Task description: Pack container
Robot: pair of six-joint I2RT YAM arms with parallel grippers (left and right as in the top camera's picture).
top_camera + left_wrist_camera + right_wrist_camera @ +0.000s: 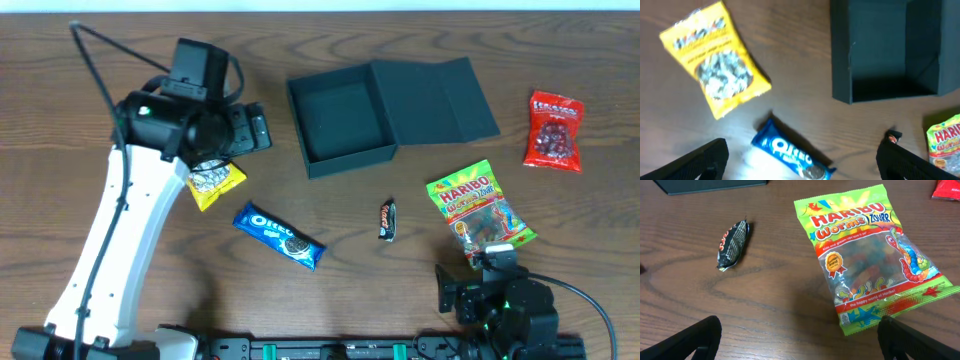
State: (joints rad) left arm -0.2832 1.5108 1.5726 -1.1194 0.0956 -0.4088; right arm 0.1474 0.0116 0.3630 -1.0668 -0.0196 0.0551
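The pictures are showing a robotics lab test station. Two robot arms, a white left arm (115, 230) and a dark right arm (520, 310), are standing on a black mounting rail (330, 350) along the near edge of a wood-grain bench (330, 290). A black cable (88, 55) is looping off the left arm. Sealed snacks, among them an Oreo packet (280, 235) and a Haribo bag (478, 205), are lying singly, spaced apart, near an open dark container (340, 120).
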